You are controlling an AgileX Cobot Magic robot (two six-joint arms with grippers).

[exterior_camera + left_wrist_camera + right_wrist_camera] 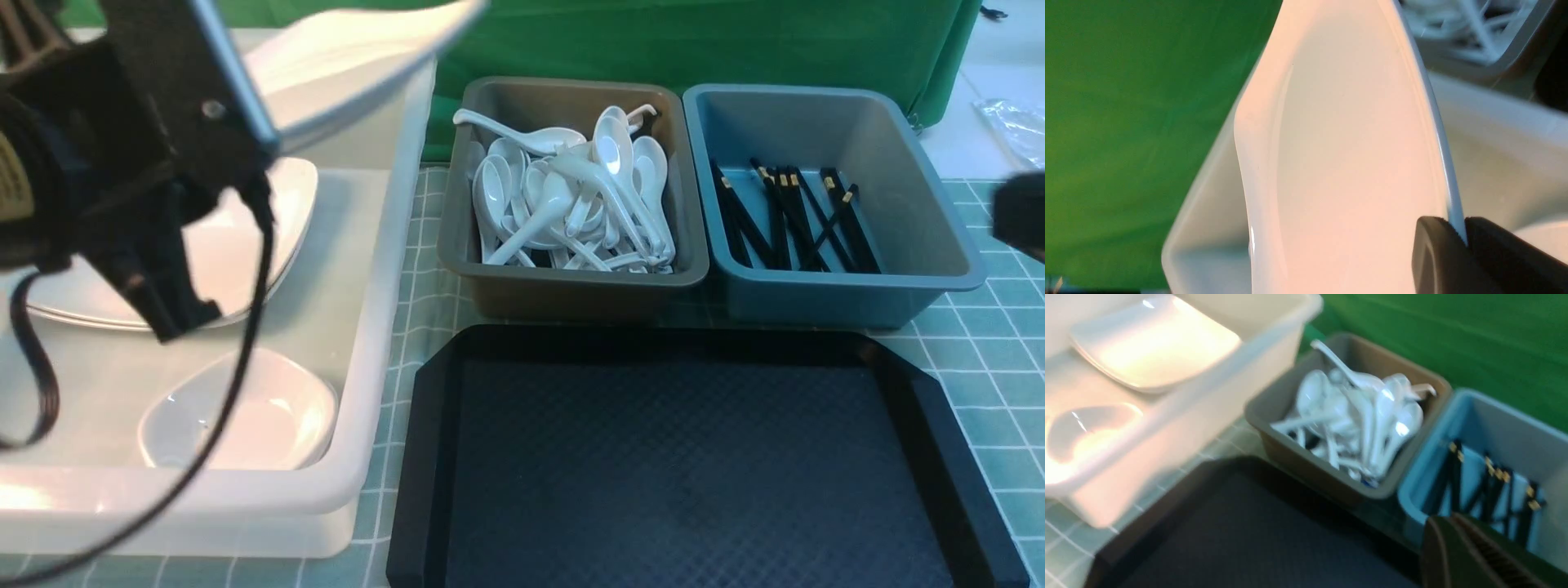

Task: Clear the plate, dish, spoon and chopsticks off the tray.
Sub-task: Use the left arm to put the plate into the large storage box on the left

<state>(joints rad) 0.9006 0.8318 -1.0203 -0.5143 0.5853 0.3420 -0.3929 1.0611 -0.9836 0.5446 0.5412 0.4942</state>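
The left gripper (pixel 1459 234) has its two black fingers (pixel 1433 261) pinched tight on the rim of the plate (pixel 359 57). It holds the plate up in the air, steeply tilted, over the far end of the white tub (pixel 384 269). Seen from the middle of the table, that is at about 10 o'clock. The plate touches nothing but those fingers.

In the tub below, a stack of plates (pixel 286 212) lies flat at the far end. A small dish (pixel 245 416) sits at the near end, apart from the stack.

The tray (pixel 694 457) lies at 6 o'clock on the checked cloth (pixel 980 359), with its diamond-textured floor showing from rim to rim. The tub stands just beside it at 9 o'clock.

At 12 o'clock from the tray, close to its far rim, a grey bin (pixel 563 286) holds a jumbled heap of spoons (pixel 571 204). Pressed against that bin's right side, at about 1 o'clock, a blue bin (pixel 922 286) has chopsticks (pixel 784 220) lying crossed on its floor.

The right gripper (pixel 1451 522) hangs over the tray's far right corner, near the blue bin. Its fingers are closed flat against each other with nothing between them.
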